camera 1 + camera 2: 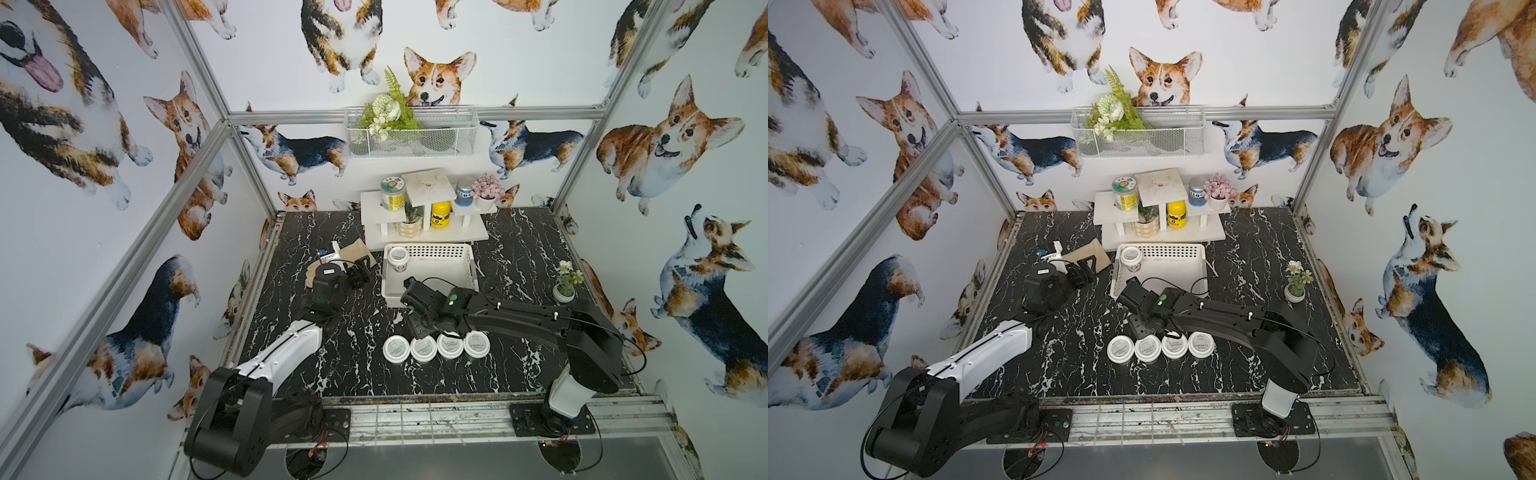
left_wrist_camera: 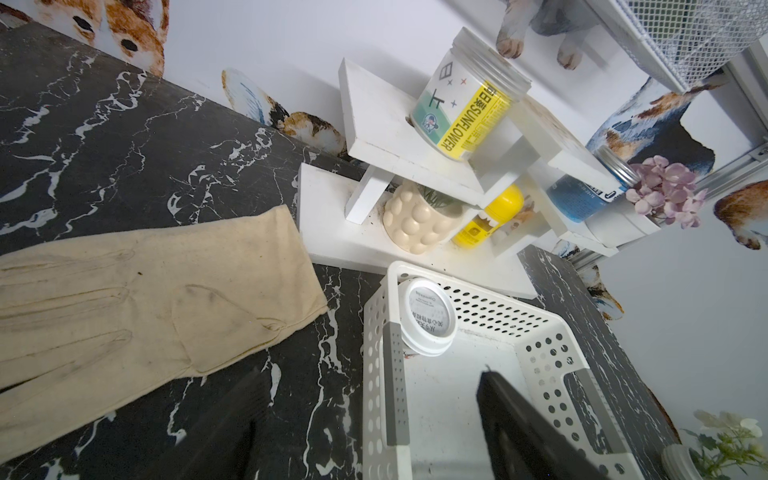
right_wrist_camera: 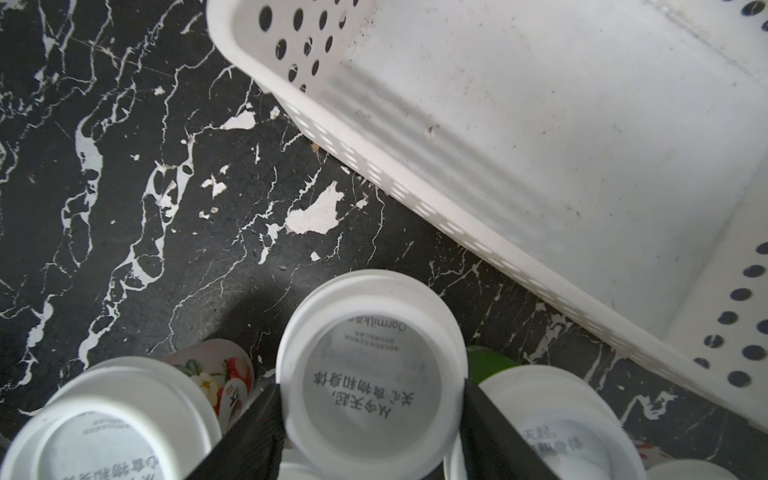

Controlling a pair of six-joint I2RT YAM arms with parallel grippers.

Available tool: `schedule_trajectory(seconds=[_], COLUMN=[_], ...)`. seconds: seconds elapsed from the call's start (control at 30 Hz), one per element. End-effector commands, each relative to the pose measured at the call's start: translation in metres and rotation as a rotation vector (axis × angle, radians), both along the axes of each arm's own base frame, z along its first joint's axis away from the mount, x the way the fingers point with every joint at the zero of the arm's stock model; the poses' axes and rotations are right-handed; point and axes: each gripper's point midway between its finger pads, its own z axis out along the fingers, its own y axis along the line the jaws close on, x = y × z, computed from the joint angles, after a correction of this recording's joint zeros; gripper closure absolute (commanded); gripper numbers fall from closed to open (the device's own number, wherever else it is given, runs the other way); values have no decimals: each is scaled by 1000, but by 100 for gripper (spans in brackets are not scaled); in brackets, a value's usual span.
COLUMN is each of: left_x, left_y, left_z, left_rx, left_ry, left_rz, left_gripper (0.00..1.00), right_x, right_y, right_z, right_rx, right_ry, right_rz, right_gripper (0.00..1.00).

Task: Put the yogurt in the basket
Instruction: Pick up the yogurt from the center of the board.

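Low in the centre of both top views, a row of four yogurt jars (image 1: 423, 349) stands untouched on the dark surface (image 1: 332, 374). Just behind it, under the right arm, the right end effector (image 3: 372, 392) presses its fingers to both sides of a back-row jar (image 3: 370, 365), with neighbours (image 3: 112, 424) close beside it. Beyond, the basket (image 1: 436, 251) holds a single jar (image 1: 398, 255) in its upper-left corner. The left end effector (image 1: 358, 276) hangs open and empty beside the basket. I'd judge the job barely begun.

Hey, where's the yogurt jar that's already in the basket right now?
In both top views the yogurt jar stands upright in the basket's far left corner, just in front of the white shelf stand.
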Motion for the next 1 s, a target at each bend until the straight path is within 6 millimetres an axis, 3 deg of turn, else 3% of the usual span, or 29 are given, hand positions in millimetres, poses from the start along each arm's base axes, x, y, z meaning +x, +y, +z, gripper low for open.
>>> schedule_trajectory(seconds=[0.0, 0.53, 0.97], left_x=[1, 1, 2], left_y=[-1, -1, -1], left_z=[6, 5, 6], left_rx=[-7, -9, -11], left_ry=[-27, -25, -26], left_rz=[-4, -7, -5], left_gripper=[16, 16, 16], right_x=[0, 4, 53], right_y=[-2, 3, -17], right_z=[13, 78, 114], right_rx=[10, 114, 156], right_ry=[-14, -59, -103], right_rz=[-15, 23, -46], right_gripper=[32, 31, 30])
